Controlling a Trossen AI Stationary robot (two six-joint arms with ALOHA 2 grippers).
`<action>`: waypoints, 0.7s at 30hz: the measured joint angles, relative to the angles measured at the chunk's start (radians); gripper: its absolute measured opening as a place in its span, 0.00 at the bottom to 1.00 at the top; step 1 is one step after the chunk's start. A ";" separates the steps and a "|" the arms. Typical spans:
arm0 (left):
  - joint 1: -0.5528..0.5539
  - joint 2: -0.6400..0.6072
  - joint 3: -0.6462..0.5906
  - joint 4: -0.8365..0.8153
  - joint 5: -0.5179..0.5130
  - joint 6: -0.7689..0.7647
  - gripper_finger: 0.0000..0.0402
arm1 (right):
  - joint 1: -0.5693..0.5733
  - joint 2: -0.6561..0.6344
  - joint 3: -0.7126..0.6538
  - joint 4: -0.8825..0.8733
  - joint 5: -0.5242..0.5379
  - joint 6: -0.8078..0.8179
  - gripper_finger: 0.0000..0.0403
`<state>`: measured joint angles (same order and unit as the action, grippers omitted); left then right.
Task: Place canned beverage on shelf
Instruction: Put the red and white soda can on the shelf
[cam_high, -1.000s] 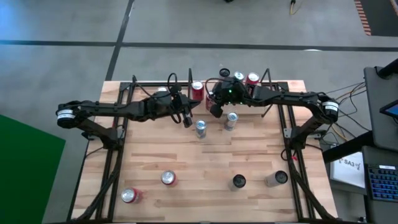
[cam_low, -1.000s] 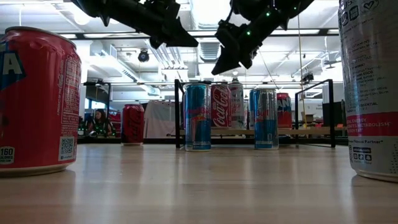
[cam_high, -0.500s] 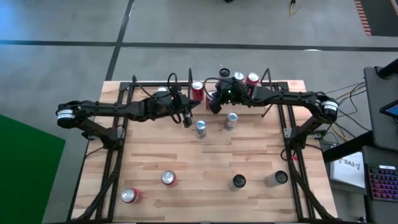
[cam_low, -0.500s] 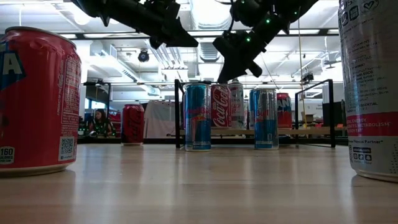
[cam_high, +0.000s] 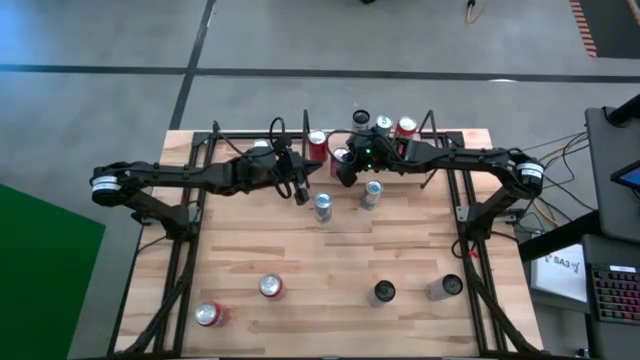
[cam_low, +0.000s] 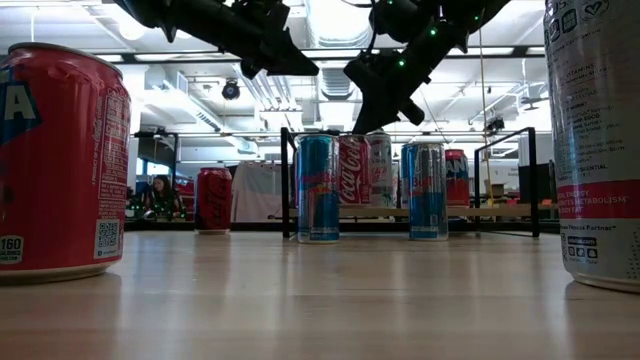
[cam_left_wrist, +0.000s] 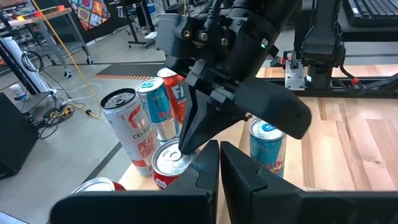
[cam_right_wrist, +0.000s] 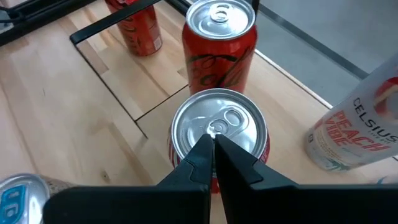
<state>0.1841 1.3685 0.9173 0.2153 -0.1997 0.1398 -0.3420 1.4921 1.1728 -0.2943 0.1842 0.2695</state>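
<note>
The right gripper (cam_right_wrist: 211, 144), fingers clenched and holding nothing, hovers tip-down over the silver lid of a red cola can (cam_right_wrist: 217, 134) standing on the black-framed light-wood shelf (cam_high: 400, 163) at upper centre, apparently nudging it into line; the left gripper (cam_high: 300, 193), also clenched empty, waits mid-table.

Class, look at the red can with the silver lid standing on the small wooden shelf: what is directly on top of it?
The right gripper, shut, has its fingertips on the silver lid of the red can, near the pull tab. The fingers hide the lid's near edge; the wooden shelf under the can is covered.
</note>
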 joint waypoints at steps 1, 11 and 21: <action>0.000 0.000 0.000 0.000 0.000 0.000 0.00 | 0.000 0.000 0.000 -0.001 -0.001 0.000 0.02; 0.000 0.000 -0.001 0.000 0.000 -0.003 0.00 | -0.002 0.000 0.000 -0.013 -0.001 -0.017 0.02; 0.000 0.000 -0.001 0.000 0.000 -0.006 0.00 | -0.003 0.000 0.000 -0.017 0.000 -0.019 0.02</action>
<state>0.1839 1.3685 0.9161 0.2157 -0.1997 0.1333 -0.3447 1.4918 1.1728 -0.3118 0.1838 0.2501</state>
